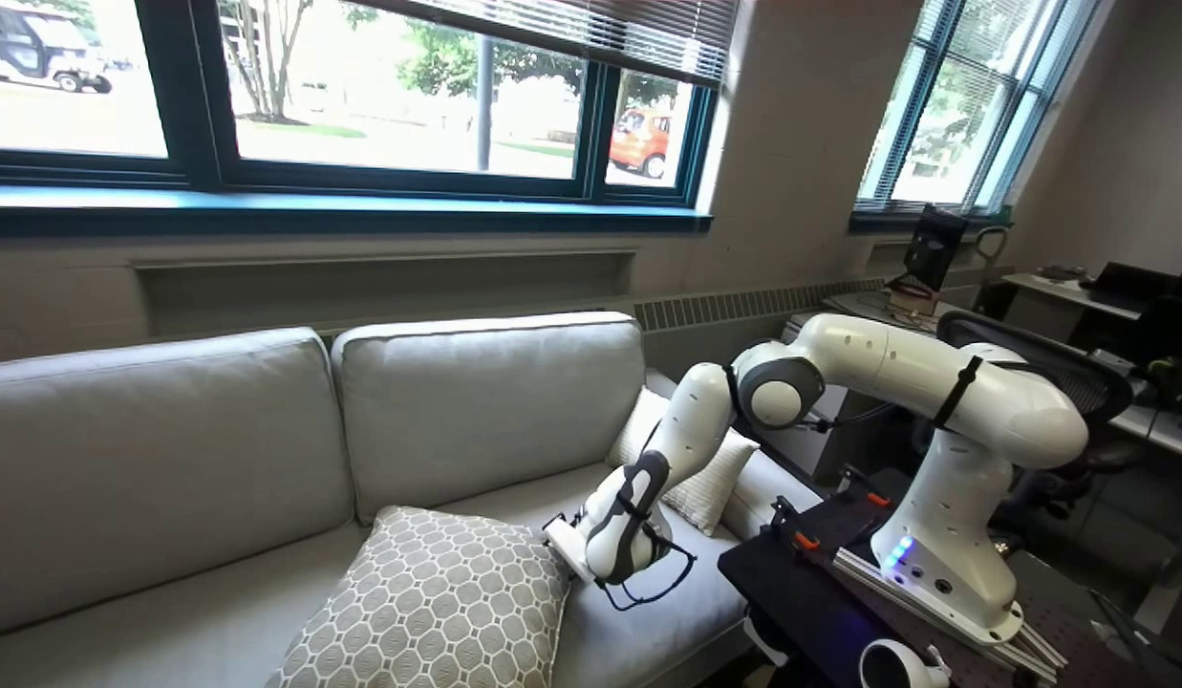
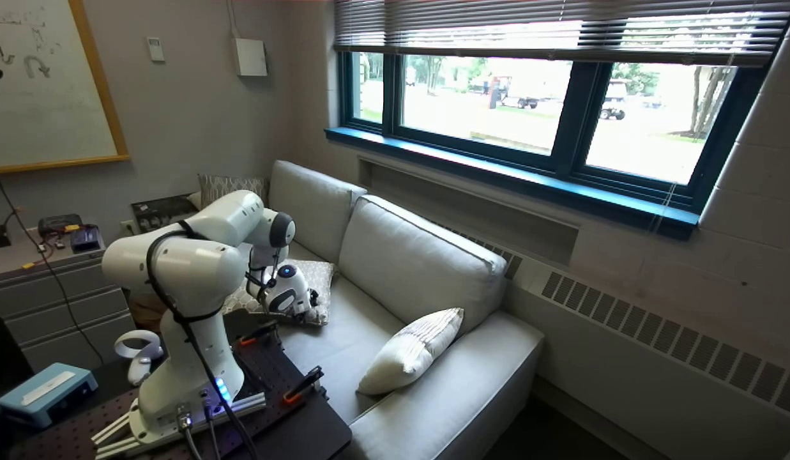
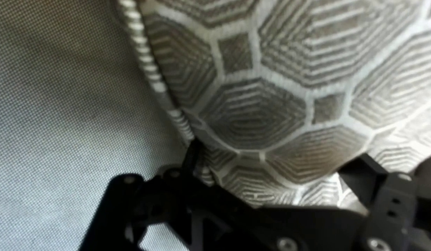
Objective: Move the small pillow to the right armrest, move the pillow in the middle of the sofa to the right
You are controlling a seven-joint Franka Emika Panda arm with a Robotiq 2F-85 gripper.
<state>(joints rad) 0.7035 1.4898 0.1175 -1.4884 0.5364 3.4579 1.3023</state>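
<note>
Pillow with lattice pattern point(image 1: 438, 602) lies on the seat of the sofa point(image 1: 170, 631), about square in outline, one corner pointing to the gap between the two back cushions point(image 1: 495, 411). At its side the gripper point(image 3: 278, 153) stands with jaws spread wide, the pillow's edge between them, and, as far as the close wrist view permits to judge, they squeeze nothing. The small pillow point(image 2: 414, 351) leans against the right armrest point(image 2: 458, 393), its long axis running along it.

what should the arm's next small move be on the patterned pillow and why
Probably close the tool on the patterned pillow: in the wrist view it stands open, pillow fabric between its fingers, and the small pillow already rests by the right armrest.
</note>
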